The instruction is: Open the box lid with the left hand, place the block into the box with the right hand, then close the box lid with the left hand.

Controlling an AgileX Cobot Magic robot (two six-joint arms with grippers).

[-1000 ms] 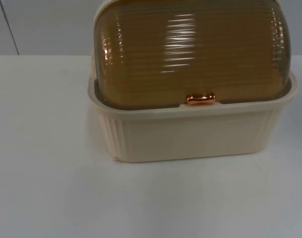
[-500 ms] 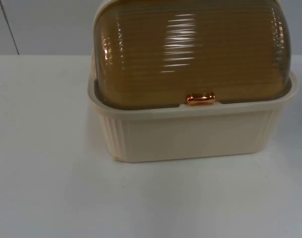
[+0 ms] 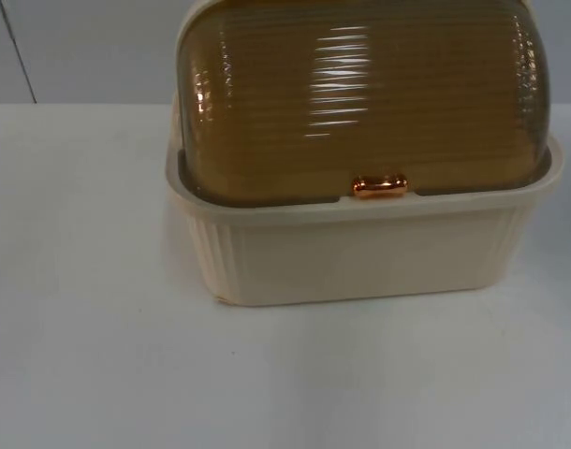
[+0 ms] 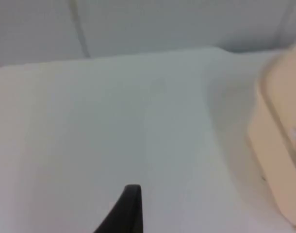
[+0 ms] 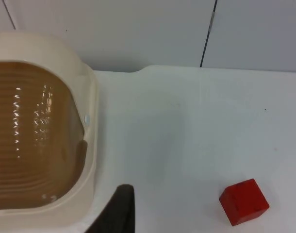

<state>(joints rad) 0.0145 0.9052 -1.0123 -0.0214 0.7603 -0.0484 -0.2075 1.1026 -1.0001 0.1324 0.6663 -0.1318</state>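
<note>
**Lid down, opening step not yet begun**

The left gripper [image 4: 131, 213] hangs over bare white table [image 3: 80, 355], beside the cream ribbed plastic box [image 3: 360, 253]; I cannot tell its finger spread. In the top view's upper centre, the amber ribbed domed lid [image 3: 360, 94] sits shut, its copper handle [image 3: 379, 185] untouched. Next, I'd judge, left must reach that handle. The right gripper [image 5: 116, 213] waits near the red cube block [image 5: 244, 201] on the table; its fingers, too, I cannot tell.
</note>
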